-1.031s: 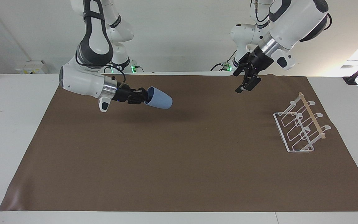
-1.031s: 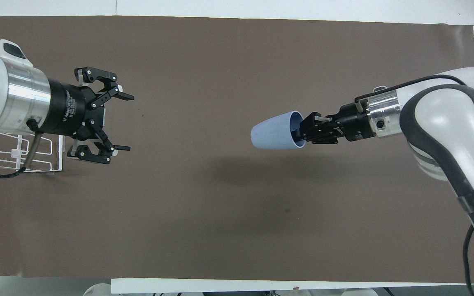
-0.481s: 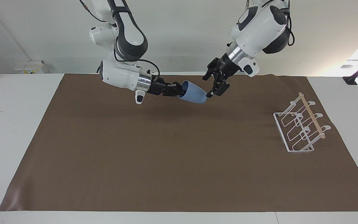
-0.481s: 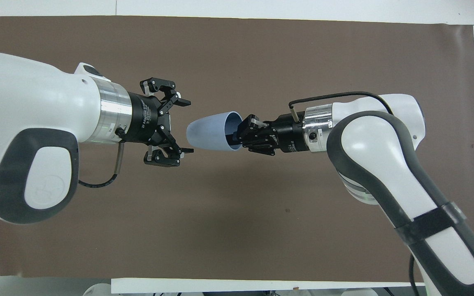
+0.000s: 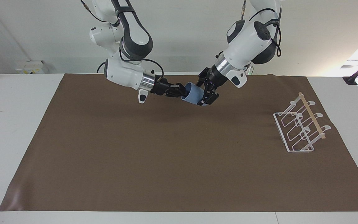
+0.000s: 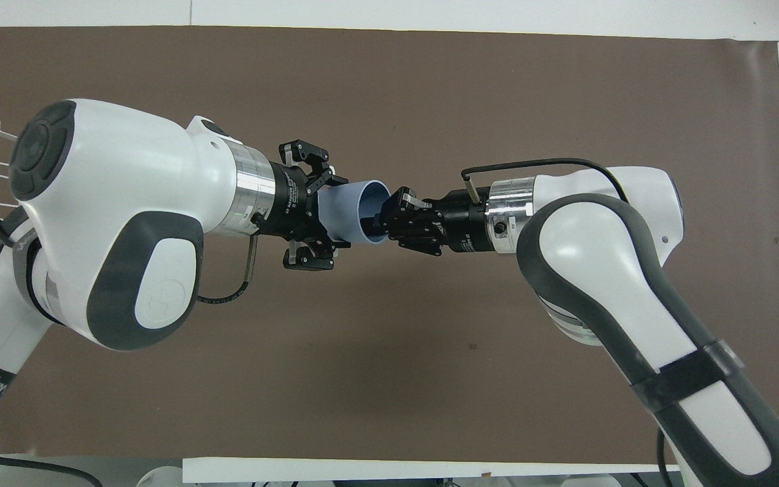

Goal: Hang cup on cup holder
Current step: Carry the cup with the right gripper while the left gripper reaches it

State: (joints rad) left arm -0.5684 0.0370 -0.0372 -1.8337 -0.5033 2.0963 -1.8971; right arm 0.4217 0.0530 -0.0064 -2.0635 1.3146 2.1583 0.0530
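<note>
Two pincers meet on the cup (image 5: 194, 94) in the air above the brown mat (image 5: 179, 161), midway along the table (image 5: 14, 130). No lettering on either wrist reads clearly. The right pincer (image 5: 180, 91) grips the rim, one finger inside. The left pincer (image 5: 208, 96), wide and clear of the cup half a second ago, is starting to close round its base. The cup holder (image 5: 300, 127) stands at the left arm's end, with bare mat all around

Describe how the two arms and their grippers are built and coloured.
Both arms have glossy white shells with dark grey joint panels and a silver wrist ring. The left gripper and right gripper are black linkage units with two fingers. A black cable loops at each wrist.
</note>
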